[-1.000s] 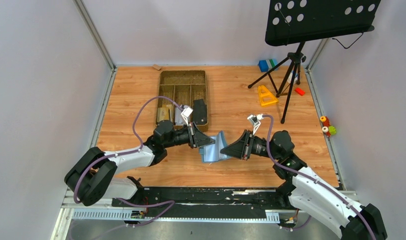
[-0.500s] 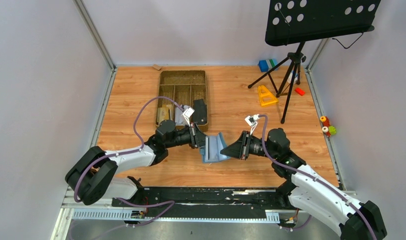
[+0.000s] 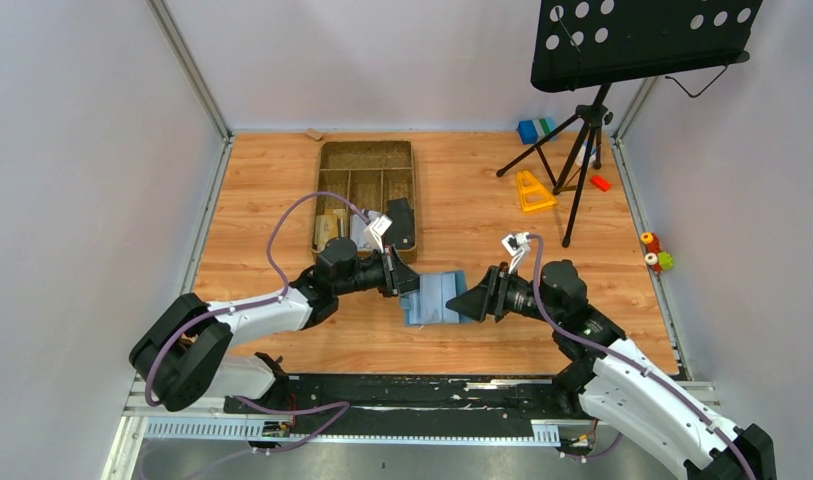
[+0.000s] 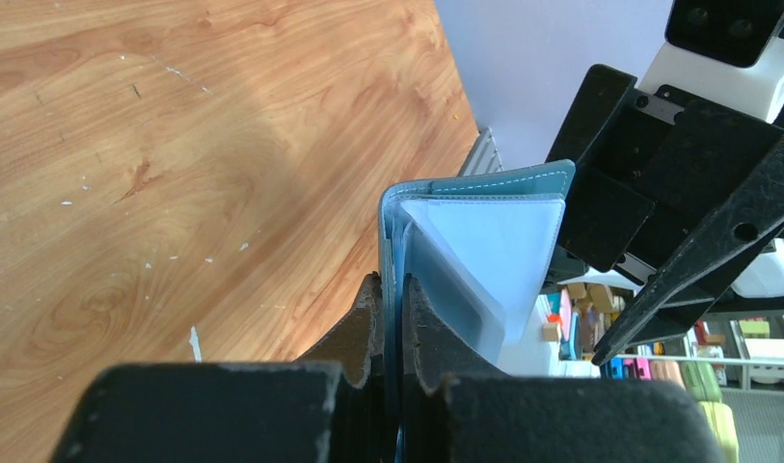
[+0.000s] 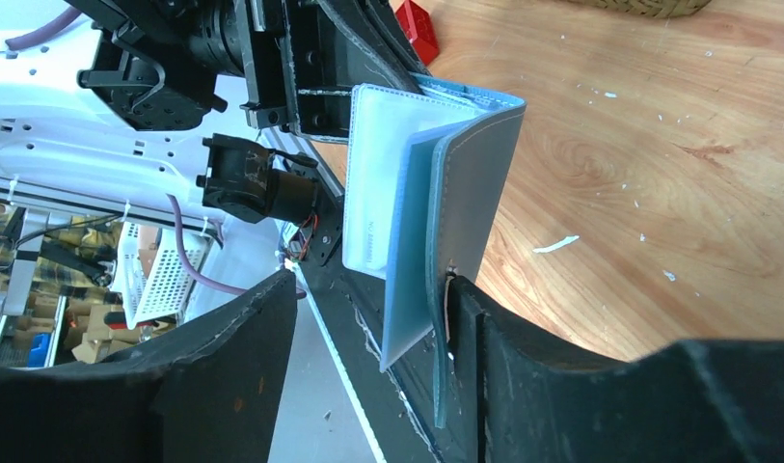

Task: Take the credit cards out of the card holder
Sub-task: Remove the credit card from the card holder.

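Observation:
The slate-blue card holder point(image 3: 437, 297) is held up partly open between my two grippers, its paler inner pockets point(image 5: 383, 174) showing. My left gripper point(image 3: 407, 283) is shut on the holder's left edge point(image 4: 394, 289). At the right flap, my right gripper point(image 3: 474, 300) is open. In the right wrist view the flap point(image 5: 470, 193) rests against one finger point(image 5: 523, 367), and the other finger stands well apart. I cannot tell whether any credit cards sit in the pockets. A tan card point(image 3: 329, 226) and a grey one point(image 3: 358, 230) lie in the tray's near end.
The brown divided tray point(image 3: 367, 150) stands just behind the left gripper, with a dark object point(image 3: 402, 225) in its near right corner. A music stand's tripod point(image 3: 572, 150), a yellow triangle point(image 3: 532, 190) and small blocks point(image 3: 534, 129) occupy the back right.
The holder, held up folded in a tent shape before, is now partly open, still held up. My right gripper has opened and drawn slightly right. The left gripper keeps its grip.

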You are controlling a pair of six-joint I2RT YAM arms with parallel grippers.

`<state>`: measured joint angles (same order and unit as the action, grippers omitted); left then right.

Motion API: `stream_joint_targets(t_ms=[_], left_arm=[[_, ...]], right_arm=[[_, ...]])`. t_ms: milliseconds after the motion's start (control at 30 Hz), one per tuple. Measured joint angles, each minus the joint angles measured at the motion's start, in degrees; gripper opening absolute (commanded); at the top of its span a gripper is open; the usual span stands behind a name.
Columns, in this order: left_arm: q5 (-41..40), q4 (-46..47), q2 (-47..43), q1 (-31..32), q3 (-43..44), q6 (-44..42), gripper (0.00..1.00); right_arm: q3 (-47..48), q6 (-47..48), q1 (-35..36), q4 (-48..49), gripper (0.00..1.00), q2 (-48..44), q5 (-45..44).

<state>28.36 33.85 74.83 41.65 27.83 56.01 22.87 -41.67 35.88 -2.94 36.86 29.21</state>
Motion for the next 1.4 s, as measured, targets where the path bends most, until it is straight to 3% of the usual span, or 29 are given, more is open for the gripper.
stream_joint_targets(t_ms=[233,500,667,1000,1400], left_arm=[[-0.42,-1.55,-0.02,0.33,0.09,-0.02,0.00],[-2.03,-4.74,-0.02,1.90,1.66,-1.01,0.00],[-3.52,-6.14,-0.02,2.99,2.93,-1.31,0.00],[-5.97,-9.05,1.25,4.46,4.39,-1.36,0.00],[-7.06,-10.36,1.27,4.81,4.55,-1.53,0.00]], right_arm=[[0.02,0.33,0.00,-0.26,0.63,2.25,0.28],[1.03,1.75,0.42,-3.19,0.84,6.64,-0.13],[3.08,2.45,2.58,-4.59,0.89,8.81,-1.95],[8.28,3.48,8.90,-8.90,0.90,14.36,-10.73],[9.44,3.91,10.99,-11.02,0.83,17.27,-16.31]])
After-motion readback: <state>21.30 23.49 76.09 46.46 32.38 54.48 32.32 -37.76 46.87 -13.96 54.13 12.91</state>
